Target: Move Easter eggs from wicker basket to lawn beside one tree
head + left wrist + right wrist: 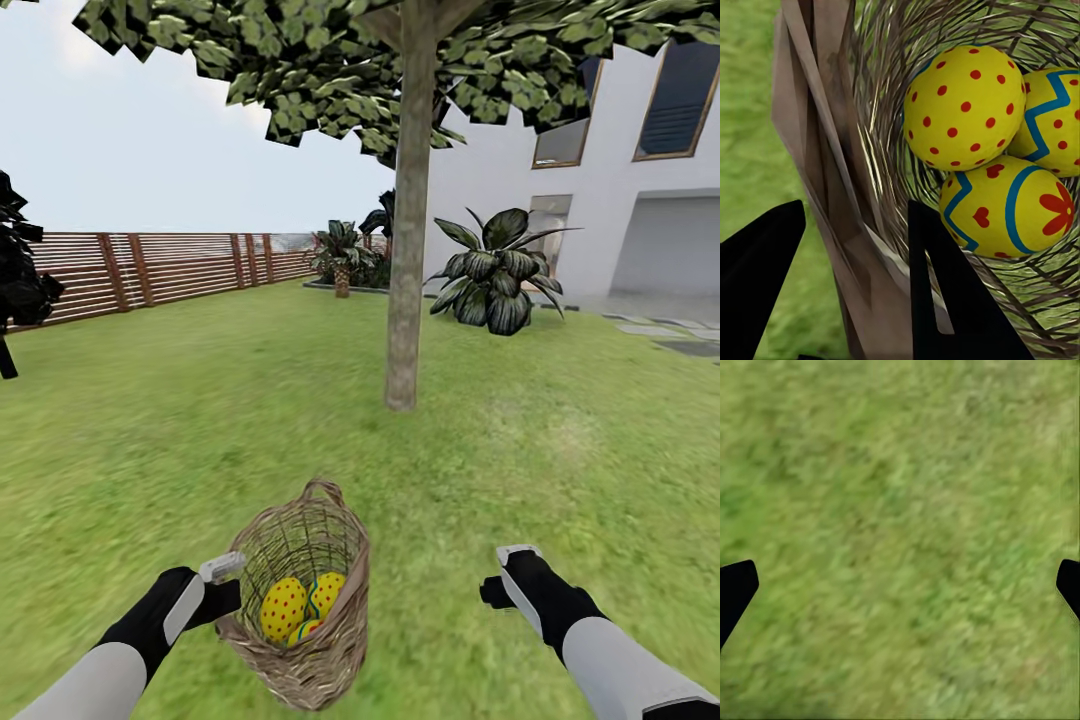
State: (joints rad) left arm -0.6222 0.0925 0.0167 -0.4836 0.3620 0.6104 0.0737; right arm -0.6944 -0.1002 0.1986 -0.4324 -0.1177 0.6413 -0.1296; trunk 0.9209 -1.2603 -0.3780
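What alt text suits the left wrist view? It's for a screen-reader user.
Three eggs, yellow with red and blue-green marks, lie inside a wicker basket. The left gripper straddles the basket's wall, one dark finger inside and one outside over grass.

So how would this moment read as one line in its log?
left gripper: shut on wicker basket rim | right gripper: open over lawn | Easter eggs: three in basket | tree: ahead

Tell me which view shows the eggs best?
The left wrist view: all three eggs appear large and sharp inside the basket, patterns clear. The head view shows them small, deep in the basket. The right wrist view shows lawn.
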